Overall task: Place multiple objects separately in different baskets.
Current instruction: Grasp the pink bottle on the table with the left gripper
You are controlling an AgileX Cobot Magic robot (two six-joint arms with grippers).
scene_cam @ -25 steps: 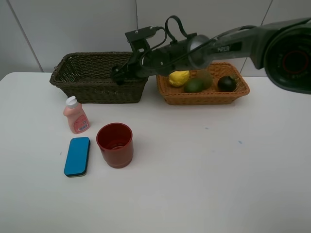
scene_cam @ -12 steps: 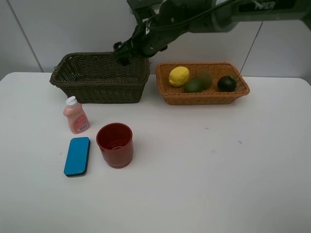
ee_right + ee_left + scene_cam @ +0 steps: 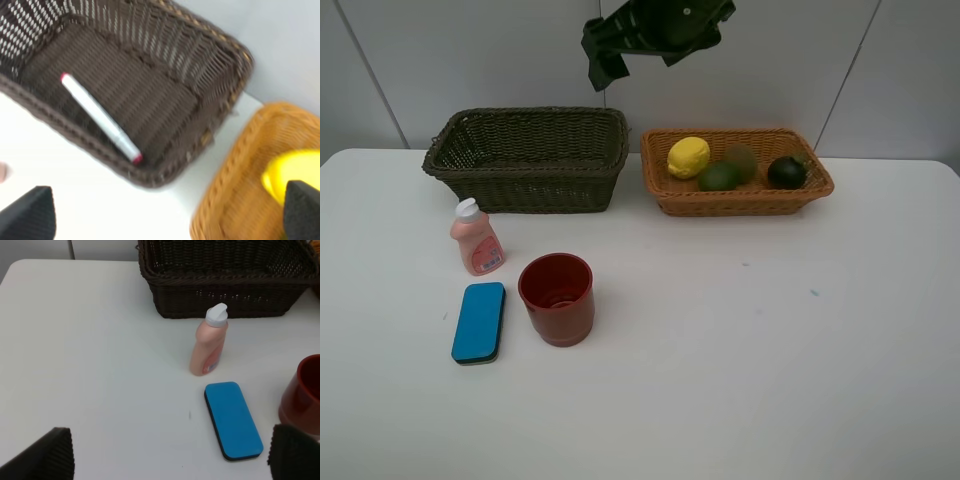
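The right gripper (image 3: 602, 62) hangs high just off the right end of the dark wicker basket (image 3: 525, 182), jaws wide apart and holding nothing. The white pink-tipped marker (image 3: 100, 117) lies slantwise on that basket's floor, so that drop looks done. Next, I'd say, comes a fetch from the table (image 3: 770, 350), where the pink bottle (image 3: 476, 238), blue eraser (image 3: 479, 321) and red cup (image 3: 556, 298) wait in front of the basket. The left gripper (image 3: 169, 457), likewise spread and empty, overlooks them. The upright bottle wants a square grip round its body, lest it topple.
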